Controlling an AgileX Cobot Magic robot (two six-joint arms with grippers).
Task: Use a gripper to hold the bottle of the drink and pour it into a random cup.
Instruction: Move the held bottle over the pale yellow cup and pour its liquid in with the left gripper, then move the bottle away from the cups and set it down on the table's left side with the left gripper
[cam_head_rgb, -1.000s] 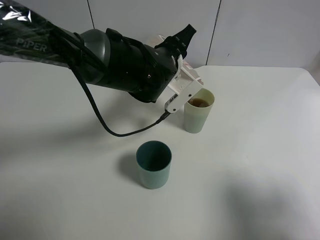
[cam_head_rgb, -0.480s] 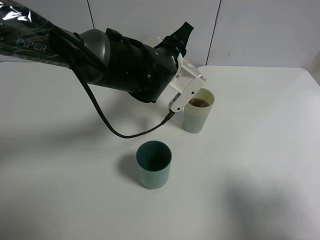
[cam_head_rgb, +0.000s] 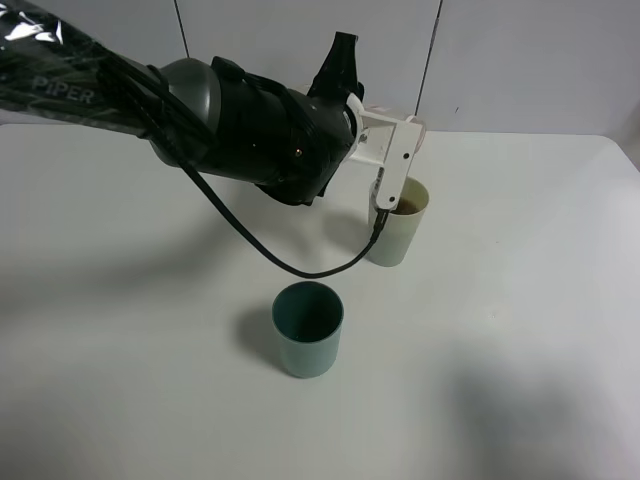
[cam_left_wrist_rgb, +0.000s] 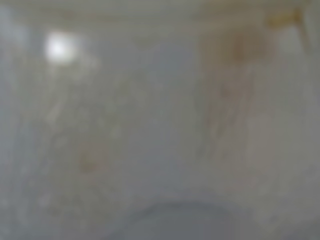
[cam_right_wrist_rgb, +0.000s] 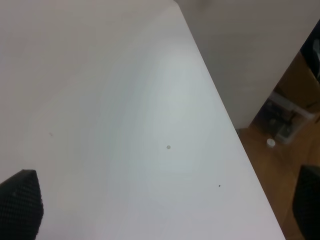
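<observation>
In the exterior high view the white camera mount on my black left arm hangs right above the rim of the pale yellow-green cup (cam_head_rgb: 392, 238). Brown drink (cam_head_rgb: 405, 206) shows inside that cup. The mount and arm hide nearly all of the bottle in this view. The left wrist view is filled by a blurred clear surface with brown streaks, the bottle (cam_left_wrist_rgb: 160, 125) held close to the lens. My right gripper (cam_right_wrist_rgb: 164, 205) shows only as two dark fingertips set far apart over bare table, with nothing between them.
A shorter dark teal cup (cam_head_rgb: 308, 328) stands nearer the front, left of the yellow-green one. A black cable (cam_head_rgb: 300, 268) loops down from the left arm between the two cups. The right wrist view shows the table's edge (cam_right_wrist_rgb: 225, 117) with floor and clutter beyond it.
The left wrist has rolled: the white camera mount swung from pointing down beside the cup up to level above its rim. The cable loop shifted right. Both cups stayed put.
</observation>
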